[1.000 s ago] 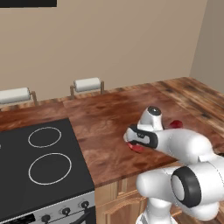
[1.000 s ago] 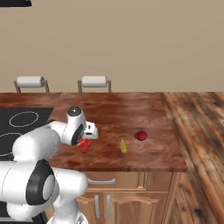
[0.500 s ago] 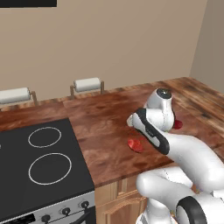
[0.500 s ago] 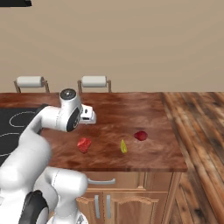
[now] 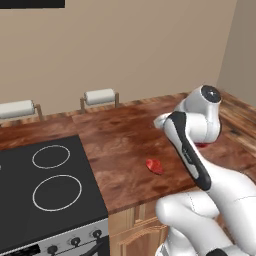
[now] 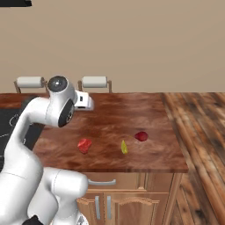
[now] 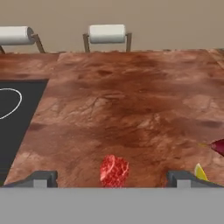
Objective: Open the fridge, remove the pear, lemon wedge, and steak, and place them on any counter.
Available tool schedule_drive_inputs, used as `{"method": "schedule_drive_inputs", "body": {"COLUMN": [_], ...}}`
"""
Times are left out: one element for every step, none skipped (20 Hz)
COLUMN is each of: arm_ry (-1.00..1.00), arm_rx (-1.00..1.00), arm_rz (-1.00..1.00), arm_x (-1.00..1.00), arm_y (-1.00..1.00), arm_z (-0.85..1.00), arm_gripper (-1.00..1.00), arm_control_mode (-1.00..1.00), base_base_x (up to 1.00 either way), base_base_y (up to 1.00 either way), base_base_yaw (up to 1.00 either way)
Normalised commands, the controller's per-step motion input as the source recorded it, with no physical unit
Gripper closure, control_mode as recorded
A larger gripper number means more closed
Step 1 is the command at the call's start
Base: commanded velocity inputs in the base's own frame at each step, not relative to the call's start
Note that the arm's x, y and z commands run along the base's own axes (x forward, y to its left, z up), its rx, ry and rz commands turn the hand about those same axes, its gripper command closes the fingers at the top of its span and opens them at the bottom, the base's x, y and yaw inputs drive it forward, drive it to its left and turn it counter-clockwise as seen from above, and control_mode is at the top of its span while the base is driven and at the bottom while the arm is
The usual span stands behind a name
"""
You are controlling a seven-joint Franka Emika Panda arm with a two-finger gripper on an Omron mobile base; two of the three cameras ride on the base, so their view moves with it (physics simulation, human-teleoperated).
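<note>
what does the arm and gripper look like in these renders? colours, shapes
The arm has glossy white rounded shells, with dark grey discs capping the joints and a dark strip along one link. No cables are visible. The gripper shows two small dark grey blocky fingertips; from the right base camera the hand reads as a white block.

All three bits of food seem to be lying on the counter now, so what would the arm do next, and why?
Probably just draw the arm back and stop. The steak, the lemon wedge and the dark red fruit all rest on the counter, apart from each other. The gripper is open and holds nothing, so nothing looks left to carry.
</note>
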Motion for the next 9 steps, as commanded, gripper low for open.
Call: {"method": "schedule_drive_inputs", "body": {"arm_ry": [-0.19,-0.17,-0.20,-0.21,-0.24,-0.17,-0.18,-0.07,0.01], "arm_rx": [0.00,0.00,0.00,0.00,0.00,0.00,0.00,0.01,0.00], "arm_rz": [0.00,0.00,0.00,0.00,0.00,0.00,0.00,0.00,0.00], "arm_x": [-0.60,-0.62,-0.89,-0.96,-1.00,-1.00,-1.00,-0.94,-0.68], "arm_y": [-0.10,-0.04,-0.14,-0.14,-0.14,-0.16,-0.12,-0.14,-0.03], "arm_z": [1.00,1.00,1.00,1.00,1.00,1.00,1.00,1.00,1.00], "arm_gripper": [-1.00,-1.00,-1.00,-1.00,-1.00,-1.00,-1.00,-1.00,-1.00], "arm_control_mode": [-1.00,-1.00,-1.00,-1.00,-1.00,-1.00,-1.00,-1.00,-1.00], "base_base_x": [0.00,0.00,0.00,0.00,0.00,0.00,0.00,0.00,0.00], "base_base_y": [0.00,0.00,0.00,0.00,0.00,0.00,0.00,0.00,0.00], "base_base_yaw": [0.00,0.00,0.00,0.00,0.00,0.00,0.00,0.00,0.00]}}
